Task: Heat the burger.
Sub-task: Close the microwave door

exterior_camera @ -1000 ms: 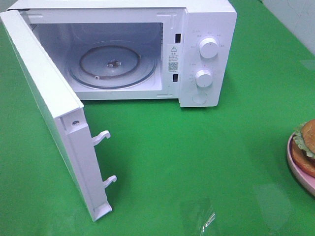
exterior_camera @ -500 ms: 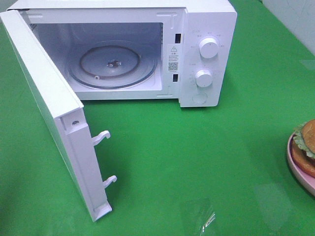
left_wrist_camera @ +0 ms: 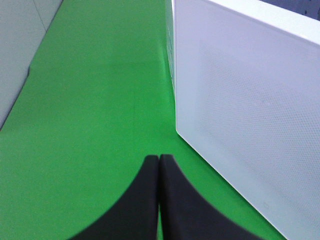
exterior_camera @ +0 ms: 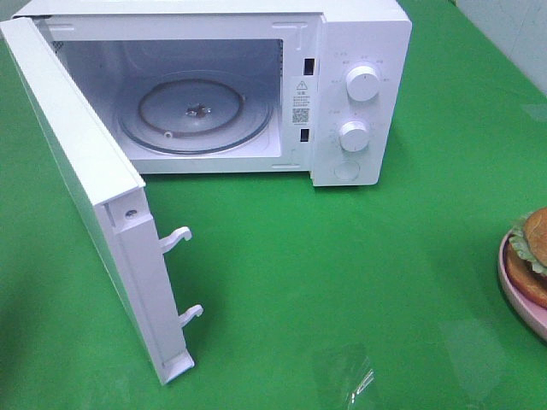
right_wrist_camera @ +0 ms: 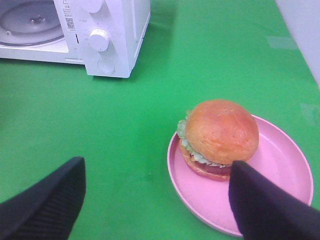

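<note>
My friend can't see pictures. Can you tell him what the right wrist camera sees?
A burger sits on a pink plate on a green table, between the right gripper's two open black fingers. Behind stands a white microwave, its door open.

Exterior view: burger [exterior_camera: 537, 239] and pink plate [exterior_camera: 517, 301] are clipped by the right edge, only a sliver of each shows. Neither hand appears there. Microwave [exterior_camera: 359, 94] top is cut by the upper edge; dial labels and the sticker [exterior_camera: 302, 101] text are too small to read. Left wrist view: door panel [left_wrist_camera: 250, 125] runs out of frame. Right wrist view: right hand [right_wrist_camera: 155, 200] fingers are clipped at the bottom edge, and one finger [right_wrist_camera: 265, 205] covers part of the plate rim.
</note>
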